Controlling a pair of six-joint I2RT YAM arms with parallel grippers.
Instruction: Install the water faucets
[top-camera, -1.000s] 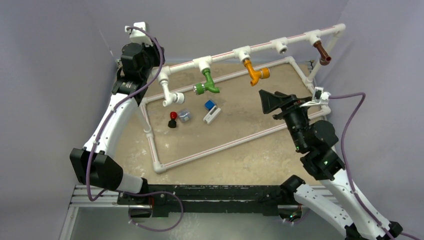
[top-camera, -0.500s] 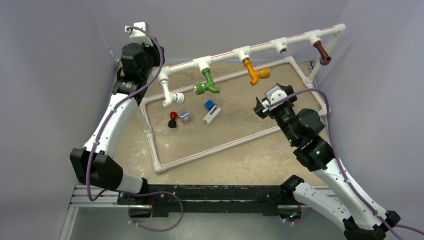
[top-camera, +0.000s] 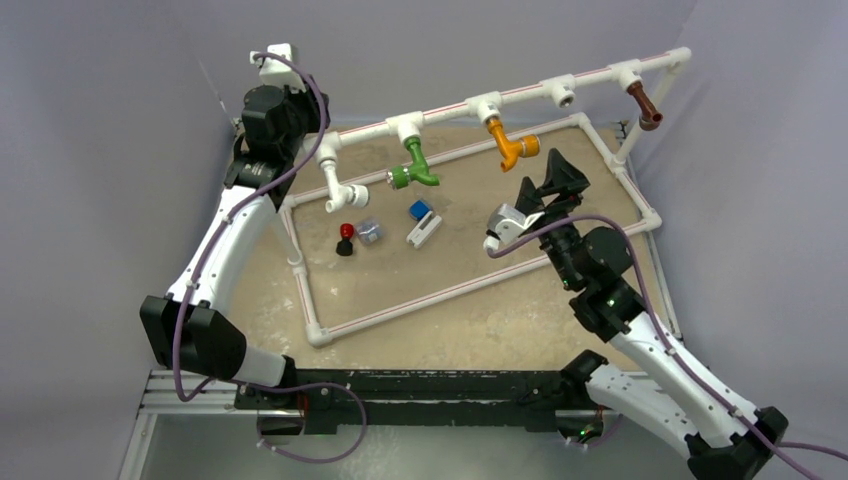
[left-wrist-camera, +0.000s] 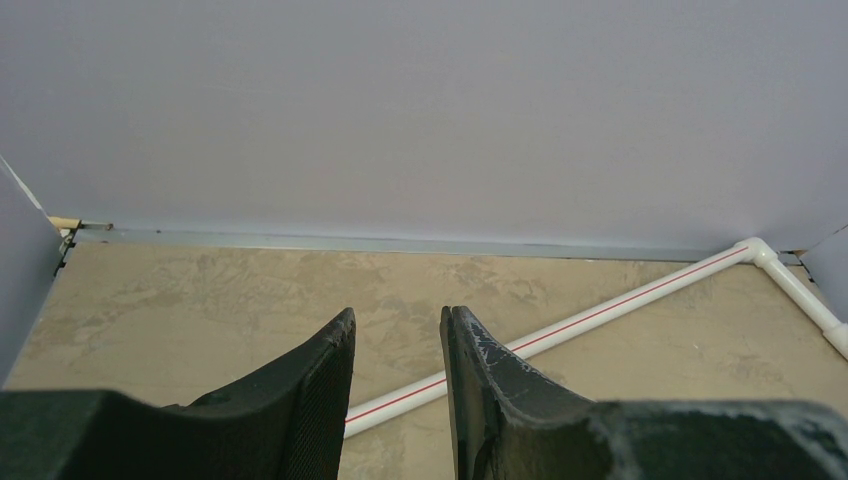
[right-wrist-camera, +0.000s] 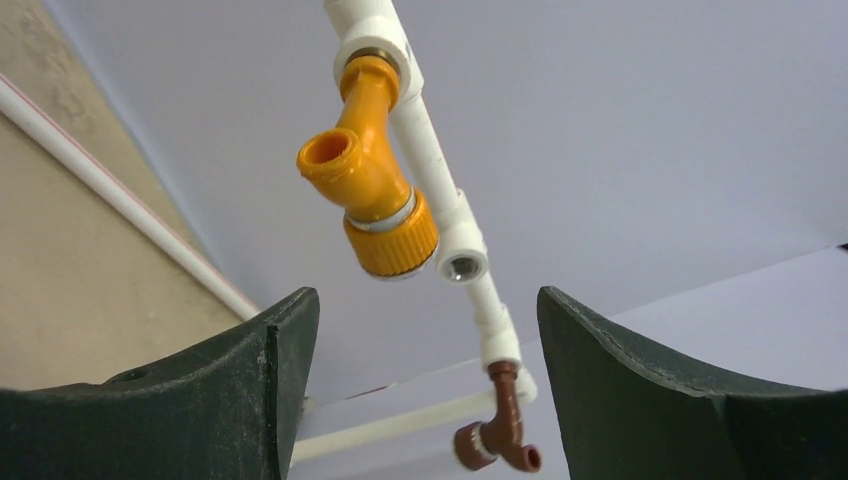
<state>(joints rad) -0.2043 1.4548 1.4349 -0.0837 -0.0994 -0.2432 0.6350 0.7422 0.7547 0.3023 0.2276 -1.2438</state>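
1. Up on the raised white pipe rail (top-camera: 590, 76), the orange faucet (top-camera: 513, 145), green faucet (top-camera: 415, 165) and brown faucet (top-camera: 645, 107) hang from their tees.
2. The right pincer (right-wrist-camera: 425, 320) gapes wide and empty, near the orange faucet, not touching it.
3. The left pincer (left-wrist-camera: 398, 320), far left, shows a narrow gap, gripping nothing, over the tabletop (left-wrist-camera: 180, 300).

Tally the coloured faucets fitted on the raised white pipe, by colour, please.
green faucet: 1
orange faucet: 1
brown faucet: 1
Total: 3
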